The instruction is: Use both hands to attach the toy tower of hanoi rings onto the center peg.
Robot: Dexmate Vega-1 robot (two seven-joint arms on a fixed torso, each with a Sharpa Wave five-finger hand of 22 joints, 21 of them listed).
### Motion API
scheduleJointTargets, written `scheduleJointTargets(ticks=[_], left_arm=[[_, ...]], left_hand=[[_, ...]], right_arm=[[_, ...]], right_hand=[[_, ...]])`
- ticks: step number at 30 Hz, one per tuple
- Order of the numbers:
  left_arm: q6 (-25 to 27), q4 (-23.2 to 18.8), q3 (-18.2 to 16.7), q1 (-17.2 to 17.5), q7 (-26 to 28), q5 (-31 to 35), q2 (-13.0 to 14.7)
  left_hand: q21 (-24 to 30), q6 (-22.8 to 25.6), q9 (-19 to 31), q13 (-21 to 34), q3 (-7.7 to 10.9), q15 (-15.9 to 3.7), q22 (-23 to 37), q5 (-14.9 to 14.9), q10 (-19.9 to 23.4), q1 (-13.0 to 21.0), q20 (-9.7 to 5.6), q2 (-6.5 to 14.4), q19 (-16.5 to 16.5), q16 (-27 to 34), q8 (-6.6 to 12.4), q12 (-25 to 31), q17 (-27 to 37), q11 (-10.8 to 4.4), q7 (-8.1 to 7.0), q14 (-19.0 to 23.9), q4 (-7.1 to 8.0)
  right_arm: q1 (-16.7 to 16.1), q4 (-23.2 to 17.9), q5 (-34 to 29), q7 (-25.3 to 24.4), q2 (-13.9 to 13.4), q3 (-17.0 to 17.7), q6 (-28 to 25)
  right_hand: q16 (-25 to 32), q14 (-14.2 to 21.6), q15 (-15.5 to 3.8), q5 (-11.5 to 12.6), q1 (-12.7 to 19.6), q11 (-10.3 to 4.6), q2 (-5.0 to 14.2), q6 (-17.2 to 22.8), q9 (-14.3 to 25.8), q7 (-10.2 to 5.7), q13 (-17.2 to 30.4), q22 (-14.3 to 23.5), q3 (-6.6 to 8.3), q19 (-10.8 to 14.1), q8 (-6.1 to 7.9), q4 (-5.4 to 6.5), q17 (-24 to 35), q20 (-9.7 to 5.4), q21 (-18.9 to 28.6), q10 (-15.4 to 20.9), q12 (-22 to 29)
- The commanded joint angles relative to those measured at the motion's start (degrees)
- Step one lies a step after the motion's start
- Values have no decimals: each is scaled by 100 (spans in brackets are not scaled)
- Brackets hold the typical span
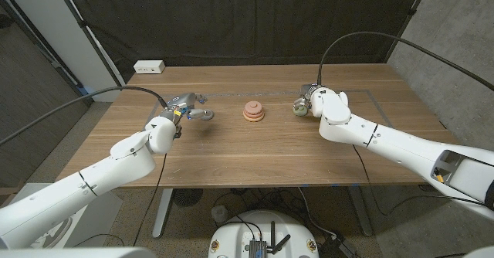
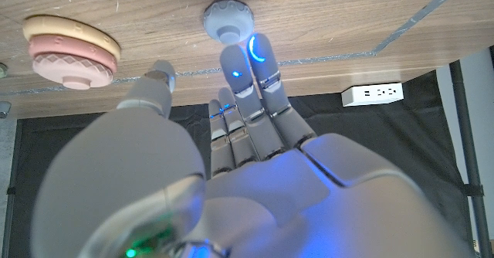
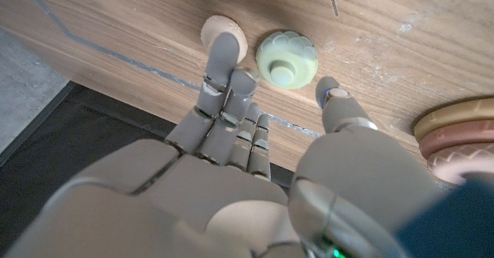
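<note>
While the stacked rings [image 1: 254, 112] sit near the middle of the wooden tabletop [image 1: 231, 154], three loose pieces lie around them. On the robot's left, a grey ring [image 2: 228, 19] lies on the tabletop just in front of the left hand [image 1: 185, 107]; in the left wrist view its fingers [image 2: 258, 72] reach out side by side toward that ring, with the thumb held apart, and nothing is gripped. On the robot's right, a pale green ring [image 3: 286, 59] lies beside a small tan ring [image 3: 224, 34]. The right hand [image 1: 318, 102] hovers over them with fingers [image 3: 224, 72] extended and thumb spread wide, holding nothing; one fingertip overlaps the tan ring in the right wrist view, but whether it touches cannot be told. A white power strip [image 1: 149, 67] lies at the tabletop's far left corner.
</note>
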Motion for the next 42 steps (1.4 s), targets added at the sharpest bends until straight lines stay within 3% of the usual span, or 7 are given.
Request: scheduleJointTargets(ticks=[1, 42], left_arm=[[-33, -28, -65, 67, 24, -82, 61], [-3, 20, 57, -58, -118, -152, 44]], left_hand=[[41, 54, 10, 5, 30, -527, 12, 33, 62, -22, -736, 48, -46, -27, -15, -31, 23, 16, 28, -17, 2], [47, 40, 17, 23, 116, -527, 12, 52, 50, -46, -742, 68, -46, -46, -31, -59, 33, -8, -5, -22, -24]], right_arm=[[81, 283, 202, -65, 117, -78, -56], [414, 845, 514, -215, 289, -600, -162]], right_hand=[[-19, -22, -376, -19, 38, 21, 5, 17, 12, 6, 5, 16, -11, -32, 52, -2, 5, -549, 4, -10, 33], [-136, 14, -378, -58, 184, 16, 73, 36, -37, -11, -32, -2, -169, -67, 79, 5, -77, -549, -27, -23, 76]])
